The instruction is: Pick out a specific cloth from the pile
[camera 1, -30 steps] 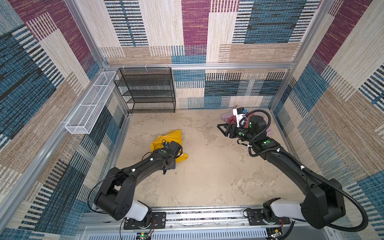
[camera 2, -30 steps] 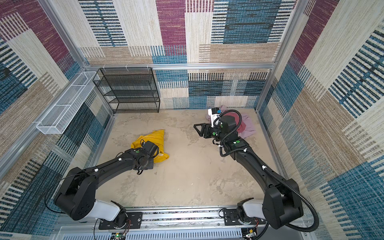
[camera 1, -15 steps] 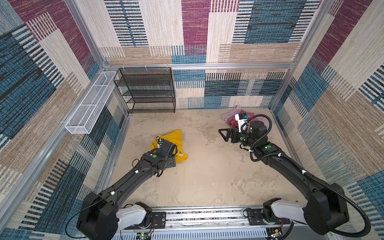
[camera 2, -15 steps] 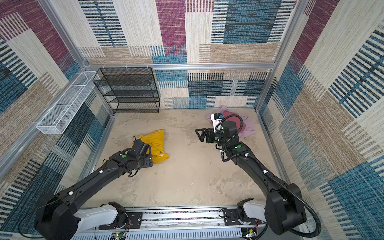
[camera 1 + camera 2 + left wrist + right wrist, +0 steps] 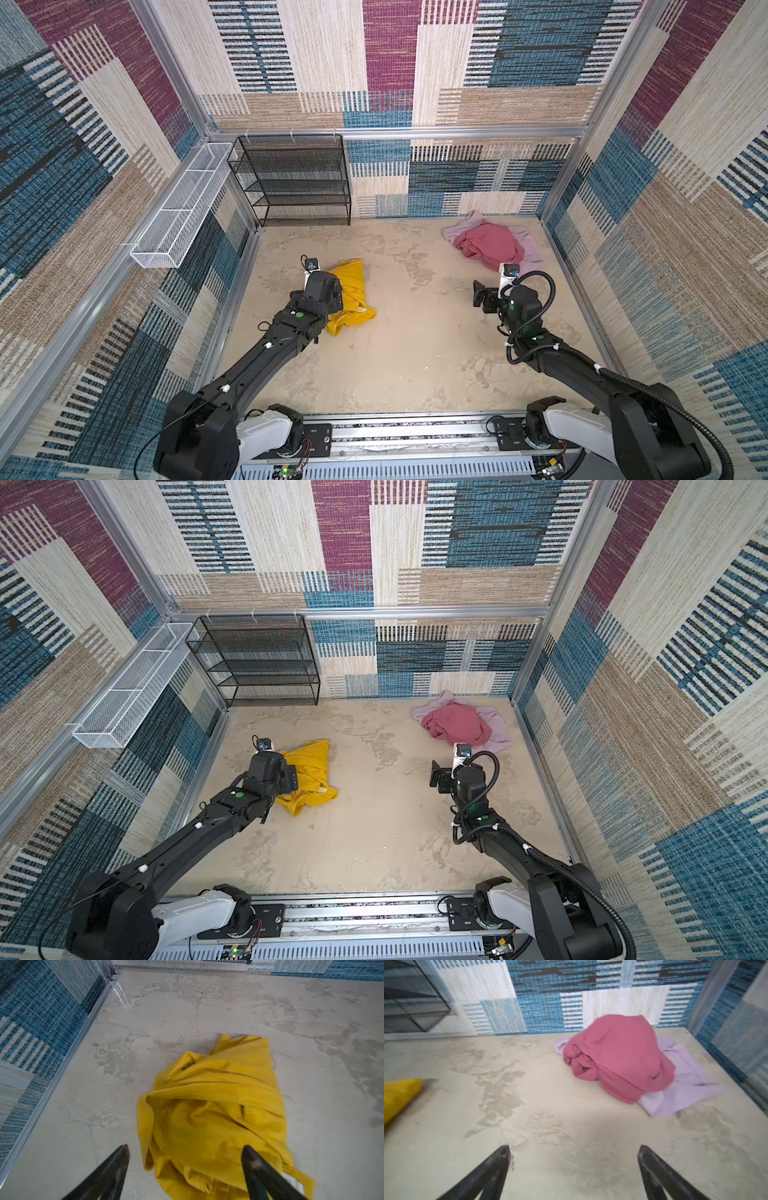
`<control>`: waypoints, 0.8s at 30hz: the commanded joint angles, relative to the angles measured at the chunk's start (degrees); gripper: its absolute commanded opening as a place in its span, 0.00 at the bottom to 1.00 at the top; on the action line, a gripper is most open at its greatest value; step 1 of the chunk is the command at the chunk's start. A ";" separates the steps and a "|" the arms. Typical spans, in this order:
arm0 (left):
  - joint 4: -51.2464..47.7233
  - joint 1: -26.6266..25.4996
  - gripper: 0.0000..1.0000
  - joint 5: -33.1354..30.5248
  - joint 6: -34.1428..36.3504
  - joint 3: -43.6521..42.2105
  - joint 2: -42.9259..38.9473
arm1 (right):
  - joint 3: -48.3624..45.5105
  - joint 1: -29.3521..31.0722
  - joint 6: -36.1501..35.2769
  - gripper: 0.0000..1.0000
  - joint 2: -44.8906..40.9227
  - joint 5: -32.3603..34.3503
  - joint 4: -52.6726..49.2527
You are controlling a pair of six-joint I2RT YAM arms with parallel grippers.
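Left tool [image 5: 185, 1149] and right tool [image 5: 574, 1148] both spread wide, yellow cloth [image 5: 355, 291] off on its own

Left tool hangs right over the near end of the crumpled yellow cloth, pinching nothing; cloth lies on the counter [image 5: 415, 353] left of centre. Right tool is empty above bare counter. Further back, in the far right corner, the pink cloth [image 5: 488, 245] is heaped on a lilac cloth [image 5: 530, 251], well apart from the yellow one. Black mesh rack [image 5: 291, 178] stands against the back wall.
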 commanded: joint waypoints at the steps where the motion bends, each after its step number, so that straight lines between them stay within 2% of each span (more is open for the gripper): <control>1: 8.84 3.94 0.87 0.16 4.77 -0.34 2.71 | -4.35 -1.60 -5.67 0.99 1.32 8.35 21.59; 4: 17.36 7.33 0.87 0.04 8.00 -4.00 3.21 | -7.80 -3.72 -5.44 1.00 3.63 7.61 28.83; 11: 39.46 9.63 0.88 -0.21 14.84 -14.08 3.64 | -10.43 -6.33 -6.41 1.00 9.24 6.66 40.00; 16: 43.77 10.77 0.88 -1.21 20.82 -15.39 4.56 | -10.28 -7.93 -6.22 1.00 15.53 3.80 45.94; 20: 47.13 12.84 0.89 2.50 20.23 -17.54 6.74 | -9.61 -8.13 -6.93 1.00 19.58 2.13 48.49; 24: 56.06 14.14 0.89 5.49 19.77 -20.45 10.88 | -9.40 -9.14 -6.57 1.00 19.43 -0.83 47.45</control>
